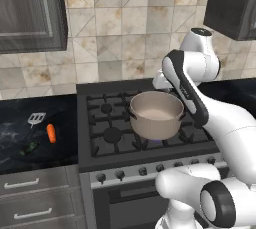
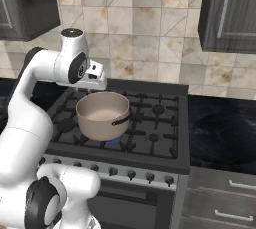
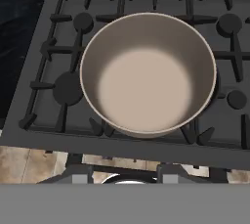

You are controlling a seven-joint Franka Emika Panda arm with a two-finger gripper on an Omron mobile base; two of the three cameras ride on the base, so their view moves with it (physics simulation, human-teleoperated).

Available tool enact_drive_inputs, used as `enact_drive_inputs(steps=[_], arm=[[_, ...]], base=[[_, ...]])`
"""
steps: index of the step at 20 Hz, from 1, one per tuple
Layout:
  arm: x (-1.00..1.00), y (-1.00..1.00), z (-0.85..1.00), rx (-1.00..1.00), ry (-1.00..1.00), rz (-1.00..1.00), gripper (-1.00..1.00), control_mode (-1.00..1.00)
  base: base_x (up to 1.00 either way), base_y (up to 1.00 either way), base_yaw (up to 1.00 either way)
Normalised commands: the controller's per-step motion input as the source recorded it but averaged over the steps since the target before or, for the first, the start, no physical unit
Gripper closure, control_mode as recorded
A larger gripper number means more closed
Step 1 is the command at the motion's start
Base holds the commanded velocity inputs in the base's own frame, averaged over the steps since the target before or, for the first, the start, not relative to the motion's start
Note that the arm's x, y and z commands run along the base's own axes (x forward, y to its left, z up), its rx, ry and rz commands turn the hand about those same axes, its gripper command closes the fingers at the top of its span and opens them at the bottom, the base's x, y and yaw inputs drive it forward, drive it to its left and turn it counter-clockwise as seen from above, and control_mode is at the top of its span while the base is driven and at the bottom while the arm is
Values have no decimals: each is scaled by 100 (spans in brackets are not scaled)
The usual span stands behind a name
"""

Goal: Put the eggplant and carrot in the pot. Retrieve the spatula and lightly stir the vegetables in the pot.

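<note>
On the dark counter (image 1: 30,123) the carrot (image 1: 51,133) lies roughly front-to-back; end effector (image 3: 125,176) jaw state unclear.

From my station I saw the pot (image 1: 156,115) sitting upright on the stove grates near the middle of the cooktop, wide, round and tan-beige, with a short dark side handle showing; looking straight down into it, its pale inside (image 3: 146,88) held nothing. The other three lay well apart from it on the dark counter (image 1: 15,123) to the stove's left. The spatula (image 1: 36,119) lay farthest back, its pale slotted head showing. The carrot (image 1: 51,133), a small orange stick, lay just beside it and nearer. The eggplant (image 1: 31,147), dark with a green tip, lay nearest the counter's front edge.
</note>
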Motion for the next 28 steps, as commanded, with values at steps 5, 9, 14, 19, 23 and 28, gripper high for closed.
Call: enact_drive_inputs(steps=[5, 9, 14, 19, 23, 28], arm=[[-25, 7, 0, 0, 0, 3, -100, -100], [-39, 64, -8, -15, -4, 13, -100, -100], [-20, 85, -10, -19, -11, 6, -100, -100], [-5, 86, -9, -16, -17, 1, -100, -100], [0, 77, -11, -10, -13, 0, -100, -100], [0, 64, -13, -5, -8, 0, -100, -100]], base=[[0, 0, 0], [0, 0, 0], [0, 0, 0], [0, 0, 0], [0, 0, 0], [0, 0, 0]])
